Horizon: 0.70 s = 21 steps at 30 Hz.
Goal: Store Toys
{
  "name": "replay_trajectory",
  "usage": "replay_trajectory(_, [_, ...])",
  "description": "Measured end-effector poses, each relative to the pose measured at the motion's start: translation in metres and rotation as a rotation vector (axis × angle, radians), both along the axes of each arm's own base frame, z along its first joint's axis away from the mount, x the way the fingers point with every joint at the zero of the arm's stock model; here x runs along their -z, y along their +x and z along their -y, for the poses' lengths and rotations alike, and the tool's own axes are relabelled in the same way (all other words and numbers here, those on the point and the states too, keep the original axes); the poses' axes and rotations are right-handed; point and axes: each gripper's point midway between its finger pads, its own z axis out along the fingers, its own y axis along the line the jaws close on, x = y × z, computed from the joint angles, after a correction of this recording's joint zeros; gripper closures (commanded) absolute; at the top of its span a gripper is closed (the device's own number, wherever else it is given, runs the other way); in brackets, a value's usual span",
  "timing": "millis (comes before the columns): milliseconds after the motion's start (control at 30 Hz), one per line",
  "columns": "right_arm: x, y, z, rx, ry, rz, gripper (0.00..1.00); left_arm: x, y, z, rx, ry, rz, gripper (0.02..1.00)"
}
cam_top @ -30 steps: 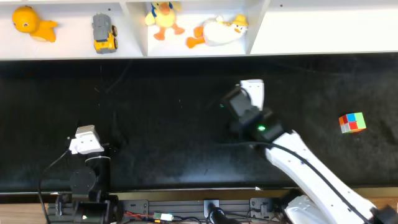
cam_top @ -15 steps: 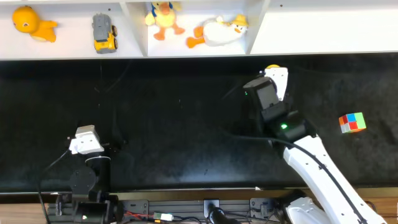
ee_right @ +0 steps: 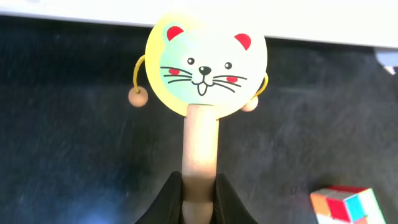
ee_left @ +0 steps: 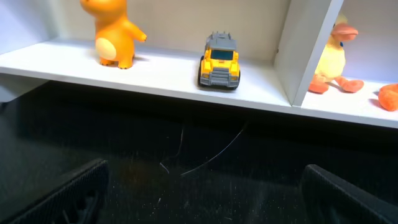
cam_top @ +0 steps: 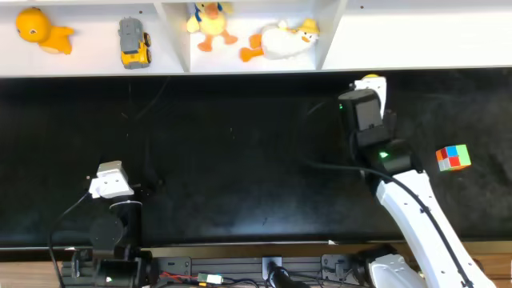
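My right gripper (ee_right: 198, 196) is shut on the wooden handle of a cat-face rattle drum (ee_right: 205, 62), a pale round head with red ears and two bead strings. From above, the right gripper (cam_top: 370, 86) sits close to the white shelf (cam_top: 400, 56), with the drum's yellow rim (cam_top: 370, 79) at its tip. A multicoloured cube (cam_top: 453, 158) lies on the black mat to the right; it is also seen as the cube (ee_right: 345, 204). My left gripper (ee_left: 199, 205) is open near the mat's front left, facing the shelf.
The shelf compartments hold an orange toy dinosaur, a yellow toy truck (cam_top: 134, 42), a yellow plush duck (cam_top: 211, 24) and a white plush duck (cam_top: 282, 40). The right compartment (cam_top: 424, 32) has bare floor. The left arm's white wrist (cam_top: 110, 181) rests low at the left.
The right arm has carried the rattle drum up and to the right, from the mat's middle toward the shelf's right compartment. The left arm has stayed still.
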Motion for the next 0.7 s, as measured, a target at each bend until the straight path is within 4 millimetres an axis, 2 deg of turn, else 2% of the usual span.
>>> replay_trajectory(267, [-0.015,0.025,0.008,-0.02,0.009,0.098,0.925,0.0,0.0,0.0,0.0,0.0,0.0,0.02])
replay_trajectory(500, [-0.011,0.048,0.016,-0.026,0.052,0.133,0.917,0.0,0.0,0.0,0.0,0.0,0.0,0.02])
replay_trajectory(700, [-0.01,0.07,0.015,-0.065,0.097,0.181,0.91,0.0,0.0,0.0,0.0,0.0,0.0,0.02])
